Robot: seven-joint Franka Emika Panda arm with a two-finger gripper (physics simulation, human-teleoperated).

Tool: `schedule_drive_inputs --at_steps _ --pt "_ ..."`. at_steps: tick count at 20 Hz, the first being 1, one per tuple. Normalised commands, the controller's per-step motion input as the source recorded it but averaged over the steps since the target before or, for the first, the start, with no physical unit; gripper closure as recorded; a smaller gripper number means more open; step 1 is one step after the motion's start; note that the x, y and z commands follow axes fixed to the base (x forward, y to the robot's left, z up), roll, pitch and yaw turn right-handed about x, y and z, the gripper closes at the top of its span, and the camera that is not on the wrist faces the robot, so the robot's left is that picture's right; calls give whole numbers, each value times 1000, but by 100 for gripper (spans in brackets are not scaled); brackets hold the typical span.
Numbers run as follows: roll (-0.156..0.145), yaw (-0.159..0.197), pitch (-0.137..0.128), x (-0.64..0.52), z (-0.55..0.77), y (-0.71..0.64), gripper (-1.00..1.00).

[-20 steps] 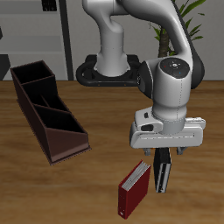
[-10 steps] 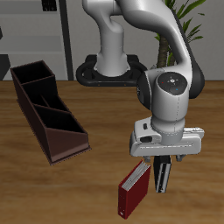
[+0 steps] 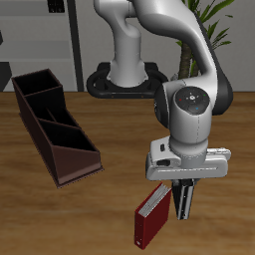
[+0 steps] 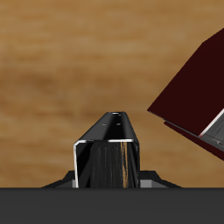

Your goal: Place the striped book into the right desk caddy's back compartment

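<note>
The striped book (image 3: 186, 202) stands on edge on the table near the front edge; in the wrist view (image 4: 107, 154) I see its narrow dark edge close up. My gripper (image 3: 185, 183) is closed on it, with a finger on each side of the book's upper end. The right desk caddy (image 3: 66, 151) is a long dark box with maroon sloped walls, lying apart from the gripper, farther back. Its back compartment (image 3: 36, 92) is the tall-walled end section, and it holds nothing.
A dark red book (image 3: 150, 215) stands tilted right beside the striped book; it also shows in the wrist view (image 4: 194, 94). The robot's base (image 3: 122, 80) stands at the table's back, with a potted plant (image 3: 207, 22) behind it.
My gripper has come straight down over the striped book, so the fingers now straddle its upper end. The striped book has turned slightly as the fingers closed on it; the red book and the caddy have not moved.
</note>
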Motion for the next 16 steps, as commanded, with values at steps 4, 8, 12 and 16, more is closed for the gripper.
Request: schedule_drive_inputs --at_steps 4,8,12,16 --pt "19 4 -16 -55 119 -28 100" --pt "8 -6 -23 -88 180 -47 100" --pt "17 8 -45 -148 327 -1 100" --pt "21 25 -69 -212 433 -9 100"
